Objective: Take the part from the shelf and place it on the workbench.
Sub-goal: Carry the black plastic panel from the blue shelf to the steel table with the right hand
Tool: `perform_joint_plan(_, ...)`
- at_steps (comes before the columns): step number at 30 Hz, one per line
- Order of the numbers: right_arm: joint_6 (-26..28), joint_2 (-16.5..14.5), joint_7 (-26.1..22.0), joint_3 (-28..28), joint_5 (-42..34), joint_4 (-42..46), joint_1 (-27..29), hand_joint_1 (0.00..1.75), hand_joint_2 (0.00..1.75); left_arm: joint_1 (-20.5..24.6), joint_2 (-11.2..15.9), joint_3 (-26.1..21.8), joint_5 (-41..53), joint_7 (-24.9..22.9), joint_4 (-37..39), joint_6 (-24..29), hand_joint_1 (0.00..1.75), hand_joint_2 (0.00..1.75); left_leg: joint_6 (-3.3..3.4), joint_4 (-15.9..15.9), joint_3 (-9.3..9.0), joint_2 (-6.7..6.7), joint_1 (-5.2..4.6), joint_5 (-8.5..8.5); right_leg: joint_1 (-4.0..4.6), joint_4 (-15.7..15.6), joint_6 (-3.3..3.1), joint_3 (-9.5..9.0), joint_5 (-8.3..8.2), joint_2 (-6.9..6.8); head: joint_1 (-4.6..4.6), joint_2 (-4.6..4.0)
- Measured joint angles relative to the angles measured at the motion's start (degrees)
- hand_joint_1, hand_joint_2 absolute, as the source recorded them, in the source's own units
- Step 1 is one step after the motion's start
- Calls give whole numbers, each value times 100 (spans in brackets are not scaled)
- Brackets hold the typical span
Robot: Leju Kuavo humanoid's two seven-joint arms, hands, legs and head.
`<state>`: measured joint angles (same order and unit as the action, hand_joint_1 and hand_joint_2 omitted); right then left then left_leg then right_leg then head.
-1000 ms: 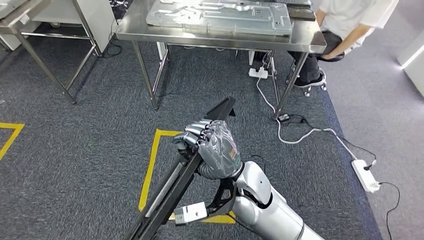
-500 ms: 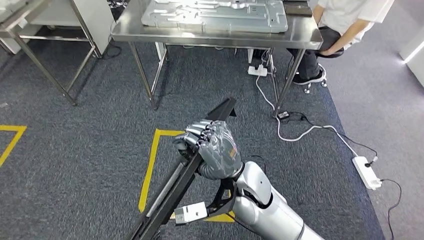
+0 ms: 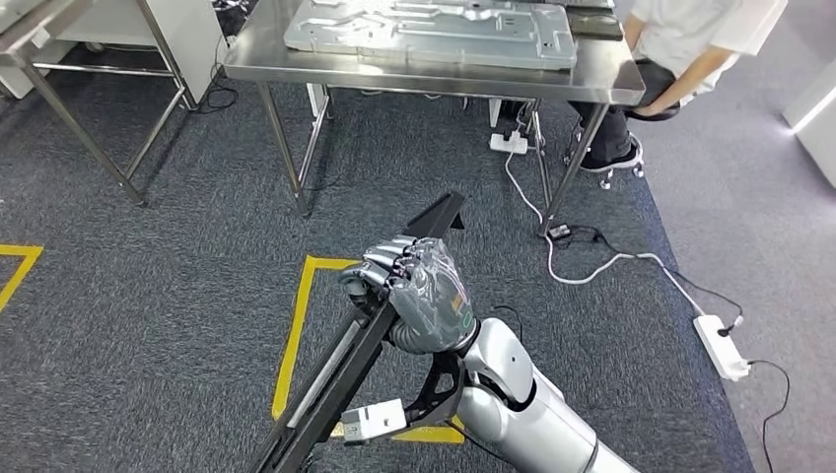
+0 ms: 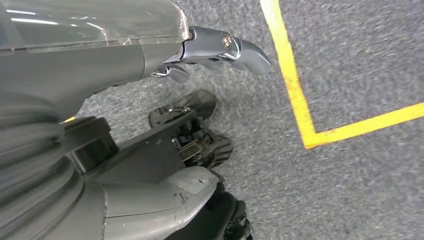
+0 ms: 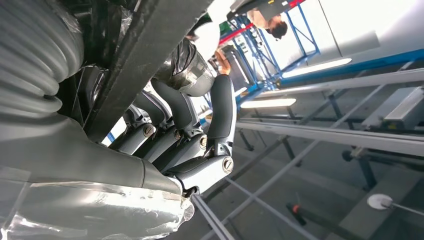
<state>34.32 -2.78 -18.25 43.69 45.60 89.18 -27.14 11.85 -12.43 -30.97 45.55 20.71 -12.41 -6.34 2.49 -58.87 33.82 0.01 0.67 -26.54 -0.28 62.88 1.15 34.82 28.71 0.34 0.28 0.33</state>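
While the left hand (image 4: 220,47) hangs over the carpet with nothing in it, fingers open and extended, the right hand (image 3: 419,293) grips the long black part (image 3: 360,345), well short of the workbench (image 3: 601,84); setting down remains.

Open carpet (image 3: 177,296) lies between the right hand (image 3: 419,291), gripping the long black bar (image 3: 345,370), and the steel surface (image 3: 592,79) ahead. A large metal plate (image 3: 434,34) covers most of that top, leaving a bare strip along the near edge. A seated person (image 3: 680,49) crowds the right end; cables (image 3: 592,266) and power strips (image 3: 722,347) trail below, seemingly loose.
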Motion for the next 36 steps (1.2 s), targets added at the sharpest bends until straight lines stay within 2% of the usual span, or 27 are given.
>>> perform_joint_plan(3, 0, 1, 0, 0, 7, -7, -4, 175, 175, 8, 1, -1, 3, 14, 0, -10, 0, 175, 48, 7, -73, 1, -7, -75, -14, 989, 55, 632, 340, -7, 0, 0)
perform_joint_plan(4, 0, 2, 0, 0, 13, -12, 7, 175, 175, 2, 1, -2, 6, 18, 0, -11, 0, 175, 49, 7, -109, -1, -10, -111, -14, 1180, 56, 804, 340, -7, 1, 0)
perform_joint_plan(5, 0, 2, 0, 0, 21, -18, 16, 175, 175, -4, 2, -2, 9, 21, 0, -12, 0, 175, 46, 7, -157, -4, -11, -151, -13, 1180, 48, 879, 236, -7, 1, 0)
perform_joint_plan(6, 0, 2, 0, 0, 31, -20, 20, 175, 175, -9, 1, -2, 13, 23, 0, -14, 0, 175, 37, 7, -221, -8, -12, -196, -9, 954, 28, 834, 23, -7, 1, 0)
perform_joint_plan(7, 0, 2, 0, 0, 42, -21, 21, 175, 175, -12, -1, -1, 14, 25, 0, -16, 0, 175, 24, 10, -288, -12, -11, -245, 1, 575, -7, 707, -254, -13, 2, 0)
perform_joint_plan(8, 0, 2, 0, 0, 49, -22, 19, 175, 175, -15, -7, -1, 16, 25, 1, -19, 0, 175, 7, 17, -345, -12, -10, -290, 21, 219, -46, 575, -454, -24, 1, 0)
perform_joint_plan(9, 0, 2, 0, 1, 55, -23, 14, 175, 175, -12, -13, -1, 16, 26, 1, -22, 0, 175, -18, 30, -384, -12, -9, -329, 51, -108, -86, 463, -559, -38, 3, 0)
perform_joint_plan(10, 1, 1, 0, 1, 59, -24, 12, 175, 175, -6, -18, -2, 15, 27, 2, -24, 0, 175, -48, 58, -406, -9, -6, -356, 79, -288, -123, 401, -587, -50, 2, 0)
perform_joint_plan(11, 2, 1, 0, 2, 63, -25, 13, 175, 175, -4, -22, -2, 15, 29, 2, -24, 0, 175, -83, 72, -437, -2, -7, -358, 101, -371, -157, 370, -533, -50, 2, 0)
perform_joint_plan(14, 32, -9, 0, 2, 117, -17, 18, 175, 175, -1, -22, -2, 17, 32, 2, -21, 0, 175, -184, 29, -554, 8, -14, -349, 75, -551, -256, 145, -469, -26, 1, 0)
perform_joint_plan(15, 53, -16, 0, 2, 160, -14, 15, 175, 175, 6, -22, -2, 19, 32, 2, -20, 0, 175, -204, -133, -491, 5, -10, -368, 61, -588, -281, 47, -442, -28, 0, 0)
perform_joint_plan(16, 73, -23, 0, 3, 214, -11, 14, 175, 175, 14, -22, -2, 21, 32, 2, -19, 0, 175, -213, -425, -330, 1, -4, -422, 56, -615, -292, -43, -409, -30, 0, 0)
perform_joint_plan(18, 94, -29, 0, 7, 296, -15, 22, 175, 175, 4, -21, -2, 24, 32, 2, -17, 0, 175, -236, -1124, 159, -3, 2, -649, 58, -628, -315, -193, -290, -30, -2, 0)
perform_joint_plan(19, 96, -29, 0, 9, 314, -18, 33, 175, 175, -14, -18, -2, 25, 31, 3, -15, 0, 175, -251, -1355, 386, -2, 3, -796, 57, -628, -314, -275, -218, -22, -1, 0)
perform_joint_plan(20, 96, -28, 0, 12, 320, -22, 42, 175, 175, -33, -15, -2, 26, 31, 3, -14, 0, 175, -266, -1420, 541, -1, 6, -900, 56, -628, -309, -371, -140, -11, -2, 0)
perform_joint_plan(21, 96, -28, 0, 14, 321, -26, 46, 175, 175, -46, -12, -2, 26, 31, 3, -12, 0, 175, -272, -1311, 620, 0, 10, -898, 52, -627, -299, -480, -56, 1, -1, 0)
perform_joint_plan(22, 96, -28, 0, 15, 321, -29, 48, 175, 175, -51, -10, -2, 26, 31, 3, -11, 0, 175, -274, -1053, 634, 0, 14, -733, 50, -626, -284, -597, 35, 11, -1, 0)
perform_joint_plan(24, 100, -30, 0, 19, 323, -39, 50, 175, 175, -64, -9, -2, 26, 31, 9, -11, 0, 175, -242, -405, 618, 3, 9, -6, 54, -600, -243, -785, 225, 25, 2, 0)
perform_joint_plan(25, 108, -30, 0, 22, 325, -45, 52, 175, 175, -71, -8, -2, 26, 29, 14, -11, 0, 175, -211, -200, 605, 6, -9, 287, 58, -582, -210, -840, 314, 35, 3, 0)
perform_joint_plan(26, 117, -32, 0, 26, 328, -52, 57, 175, 175, -78, -8, -2, 27, 27, 19, -11, 0, 175, -163, -97, 598, 6, -28, 456, 57, -563, -172, -882, 379, 43, 3, 0)
perform_joint_plan(27, 126, -37, 0, 31, 332, -57, 59, 175, 175, -75, -6, -2, 27, 26, 22, -11, 0, 175, -109, -86, 578, 6, -52, 441, 53, -523, -133, -911, 409, 50, 3, 0)
perform_joint_plan(29, 137, -48, 1, 35, 339, -48, 52, 175, 175, -48, -5, -2, 28, 29, 22, -11, 0, 175, -15, -59, 454, -10, -51, 356, 35, -256, -67, -821, 328, 43, 0, 0)
perform_joint_plan(31, 141, -53, 1, 36, 340, -37, 38, 175, 175, -13, -3, -2, 27, 33, 22, -11, 0, 175, 46, -19, 293, -20, -32, 256, 15, 381, -7, -437, 220, 30, 2, 0)
perform_joint_plan(32, 142, -52, 1, 37, 340, -37, 40, 175, 175, -4, -1, -2, 27, 34, 22, -11, 0, 175, 64, -10, 210, -20, -27, 186, 1, 725, 23, -171, 272, 23, 4, 0)
perform_joint_plan(34, 142, -49, 1, 37, 340, -43, 48, 175, 175, -4, -1, -2, 26, 34, 22, -11, 0, 175, 71, -5, 29, -29, -22, 34, -19, 1161, 58, 322, 636, 10, 4, 0)
perform_joint_plan(35, 142, -47, 1, 37, 340, -46, 51, 175, 175, -10, -1, -2, 26, 34, 22, -11, 0, 175, 68, -5, -78, -36, -19, -52, -27, 1192, 63, 500, 819, 3, 4, 0)
perform_joint_plan(36, 142, -46, 1, 37, 340, -48, 52, 175, 175, -16, -3, -2, 26, 34, 22, -11, 0, 175, 61, -4, -194, -43, -15, -141, -32, 1081, 62, 607, 886, -2, 4, 0)
